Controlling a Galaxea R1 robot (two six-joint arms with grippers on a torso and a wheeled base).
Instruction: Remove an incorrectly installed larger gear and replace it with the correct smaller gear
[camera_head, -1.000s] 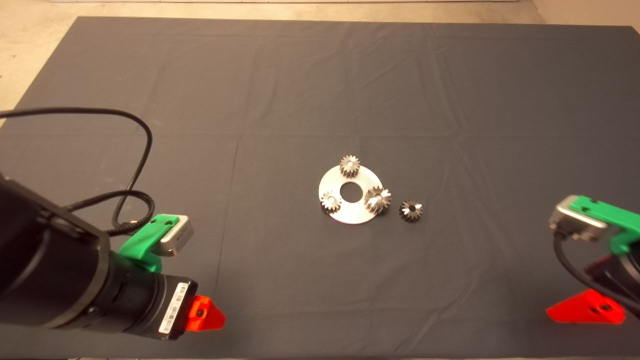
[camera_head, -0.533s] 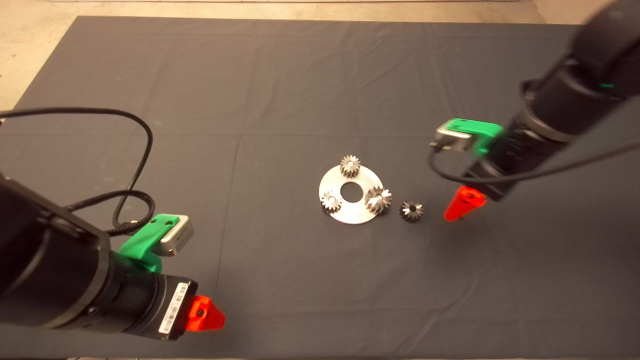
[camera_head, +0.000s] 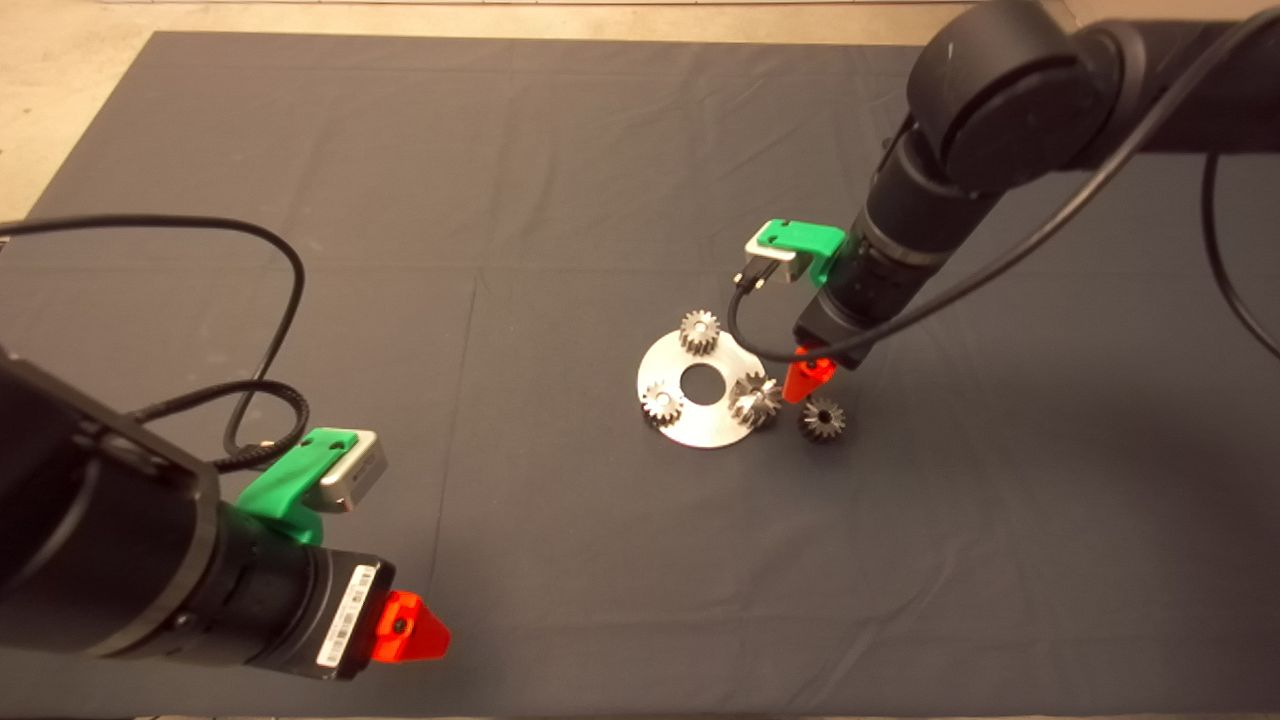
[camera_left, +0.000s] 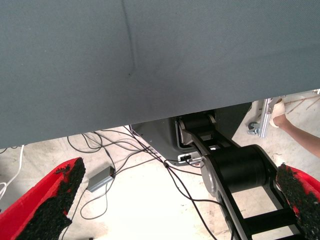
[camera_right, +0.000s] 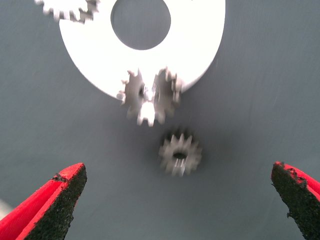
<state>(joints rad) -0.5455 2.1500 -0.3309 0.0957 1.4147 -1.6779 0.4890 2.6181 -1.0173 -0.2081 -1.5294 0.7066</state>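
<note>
my right gripper (camera_right: 175, 200), fingers spread wide and empty, hovers beside the larger gear (camera_right: 149, 96) on the plate (camera_right: 200, 45); smaller gear (camera_right: 180, 154) nearer. i should centre, then descend straight.

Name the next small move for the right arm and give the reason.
Probably shift the right gripper over the larger gear and lower it. The fingers are wide open and empty, with the smaller gear lying loose on the mat between them. The larger gear sits at the disc's edge. The left gripper is parked.
</note>
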